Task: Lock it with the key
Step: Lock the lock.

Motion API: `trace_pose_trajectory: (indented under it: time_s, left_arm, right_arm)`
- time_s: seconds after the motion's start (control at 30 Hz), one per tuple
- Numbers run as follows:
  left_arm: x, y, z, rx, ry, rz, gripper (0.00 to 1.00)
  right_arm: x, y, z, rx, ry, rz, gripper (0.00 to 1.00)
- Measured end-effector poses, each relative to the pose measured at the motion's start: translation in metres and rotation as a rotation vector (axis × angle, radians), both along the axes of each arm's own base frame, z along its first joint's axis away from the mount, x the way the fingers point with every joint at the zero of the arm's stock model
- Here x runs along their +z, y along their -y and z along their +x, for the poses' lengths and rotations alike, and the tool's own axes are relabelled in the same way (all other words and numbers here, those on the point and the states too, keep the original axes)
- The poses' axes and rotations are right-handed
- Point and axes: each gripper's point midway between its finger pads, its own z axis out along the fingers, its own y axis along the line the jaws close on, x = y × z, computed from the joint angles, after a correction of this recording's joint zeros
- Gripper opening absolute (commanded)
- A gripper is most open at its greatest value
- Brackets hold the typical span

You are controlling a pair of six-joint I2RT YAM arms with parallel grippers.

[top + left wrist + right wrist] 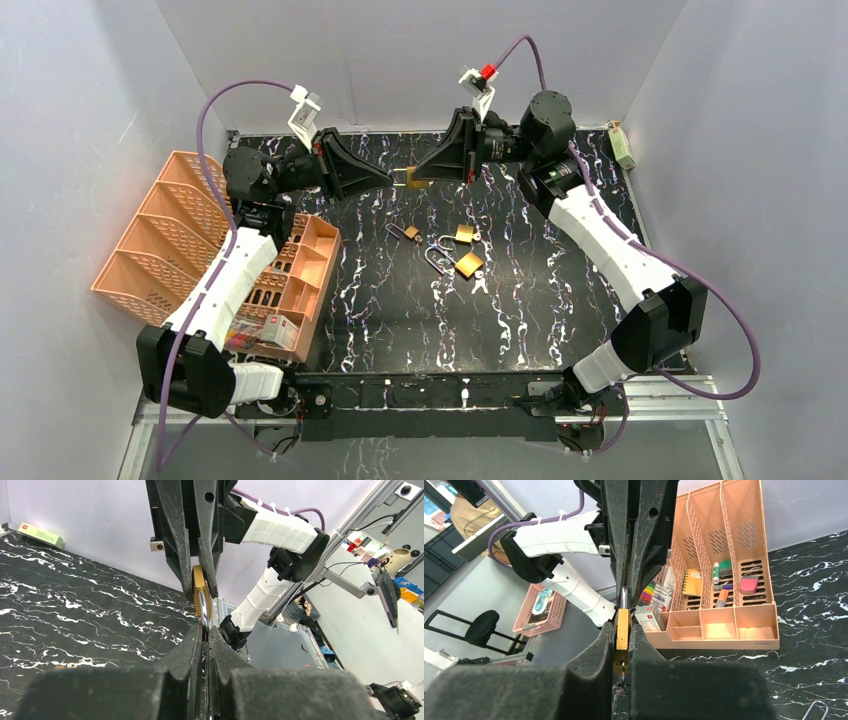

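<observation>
Holding a padlock (pixel 623 632), the right hand (pixel 414 179) hangs clear of spares (pixel 467 264).

Four padlocks (pixel 468 264), one pink desk organizer (pixel 150 215)

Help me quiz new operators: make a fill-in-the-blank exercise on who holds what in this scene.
1. The right gripper clamps the padlock's brass ___.
2. The left gripper is shut on its silver ___.
3. The organizer stands beside the ___ arm.

Missing words: body; shackle; left.
</observation>
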Motion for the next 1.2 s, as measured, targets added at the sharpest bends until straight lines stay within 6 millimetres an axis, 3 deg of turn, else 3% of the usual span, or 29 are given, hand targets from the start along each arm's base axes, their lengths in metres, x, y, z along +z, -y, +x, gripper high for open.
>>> trace_pose_trajectory:
  time_s: [0.23, 1.0, 1.07, 1.1, 1.13, 1.17, 1.2]
  left_arm:
    - [0.002, 0.008, -0.002, -0.014, -0.006, -0.011, 0.00]
    - [0.003, 0.014, 0.018, 0.075, 0.047, 0.001, 0.00]
    - [0.005, 0.015, 0.017, 0.075, 0.054, -0.001, 0.15]
    - [0.007, 0.015, 0.017, 0.077, 0.058, -0.003, 0.16]
    - [0.009, 0.016, 0.018, 0.083, 0.062, -0.009, 0.12]
    - [0.009, 0.021, 0.013, 0.058, 0.067, -0.004, 0.02]
    - [0.009, 0.022, 0.012, 0.052, 0.060, -0.003, 0.00]
  right_arm:
    - [0.003, -0.002, 0.000, -0.006, 0.049, 0.012, 0.00]
    - [0.018, -0.001, 0.016, -0.139, 0.137, 0.052, 0.00]
    - [0.020, 0.000, 0.015, -0.152, 0.147, 0.058, 0.00]
    - [0.020, 0.000, 0.015, -0.155, 0.148, 0.059, 0.00]
    - [0.021, 0.000, 0.015, -0.159, 0.148, 0.062, 0.00]
    - [0.022, -0.005, 0.012, -0.151, 0.148, 0.069, 0.00]
    - [0.020, -0.006, 0.009, -0.141, 0.142, 0.065, 0.00]
